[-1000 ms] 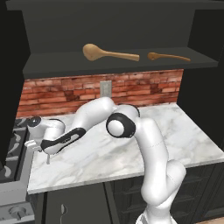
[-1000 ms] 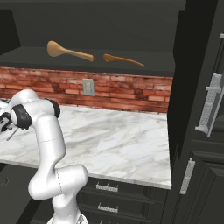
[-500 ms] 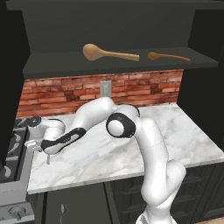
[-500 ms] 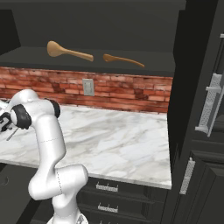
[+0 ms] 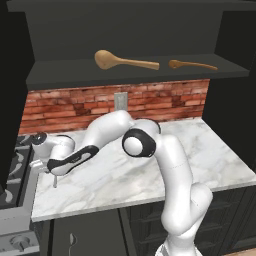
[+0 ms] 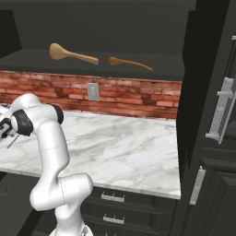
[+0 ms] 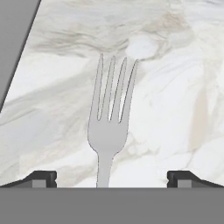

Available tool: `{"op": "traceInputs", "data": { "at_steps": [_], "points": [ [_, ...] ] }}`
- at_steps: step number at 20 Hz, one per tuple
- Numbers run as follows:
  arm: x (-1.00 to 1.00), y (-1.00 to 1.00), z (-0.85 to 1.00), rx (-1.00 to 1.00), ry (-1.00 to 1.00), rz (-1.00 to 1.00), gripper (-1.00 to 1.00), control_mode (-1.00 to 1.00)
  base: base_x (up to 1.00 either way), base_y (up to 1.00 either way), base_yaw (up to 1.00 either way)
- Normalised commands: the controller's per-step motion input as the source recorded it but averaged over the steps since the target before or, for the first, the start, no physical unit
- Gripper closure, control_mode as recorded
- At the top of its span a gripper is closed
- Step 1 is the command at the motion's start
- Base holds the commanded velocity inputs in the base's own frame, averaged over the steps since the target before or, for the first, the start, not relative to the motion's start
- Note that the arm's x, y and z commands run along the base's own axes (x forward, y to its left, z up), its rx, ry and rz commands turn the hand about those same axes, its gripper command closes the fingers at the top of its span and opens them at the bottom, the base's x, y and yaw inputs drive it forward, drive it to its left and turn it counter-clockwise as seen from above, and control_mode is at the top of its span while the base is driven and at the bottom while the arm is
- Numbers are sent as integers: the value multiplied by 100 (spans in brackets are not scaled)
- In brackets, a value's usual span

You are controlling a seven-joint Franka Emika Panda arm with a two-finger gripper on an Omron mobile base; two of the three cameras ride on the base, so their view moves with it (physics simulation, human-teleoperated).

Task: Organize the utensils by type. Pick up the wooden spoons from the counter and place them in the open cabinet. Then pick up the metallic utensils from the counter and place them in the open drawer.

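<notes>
The claw (image 7: 111, 179) stands wide open over the worktop (image 7: 175, 109), its two dark fingertips (image 7: 40, 178) far apart at either side of the hand view and gripping nothing; between them lies the fork (image 7: 110, 127), flat on the marble, handle running toward the claw and tines pointing away, with clear marble between it and each fingertip; whether the tips touch the slab I cannot tell. In the left base view the claw (image 5: 50, 172) hangs low at the worktop's (image 5: 200, 165) left end, just beside the stove (image 5: 12, 170), with a thin grey piece (image 5: 54, 181) of the fork showing under it; the arm (image 5: 165, 165) bends down and leftward to reach there. Above the brick wall (image 5: 165, 100), the open cabinet (image 5: 135, 75) holds both wooden spoons on its shelf floor; the larger tan spoon (image 5: 122, 60) lies to the left, the smaller darker spoon (image 5: 192, 64) to the right, apart from each other. From the right base view the same pair, larger spoon (image 6: 71, 54) and smaller (image 6: 129, 62), rest on the shelf; the worktop (image 6: 129, 147) stretches bare to the right.
</notes>
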Motion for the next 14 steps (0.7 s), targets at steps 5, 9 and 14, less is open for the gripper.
{"op": "traceInputs", "data": {
  "at_steps": [5,9,14],
  "points": [
    [3,-14,3,-2,-1,-2,-100,-100,0,0,0],
    [7,-9,10,0,-6,-3,-100,-100,0,0,0],
    [8,-11,8,0,-9,-3,-100,-100,0,0,0]
  ]
}}
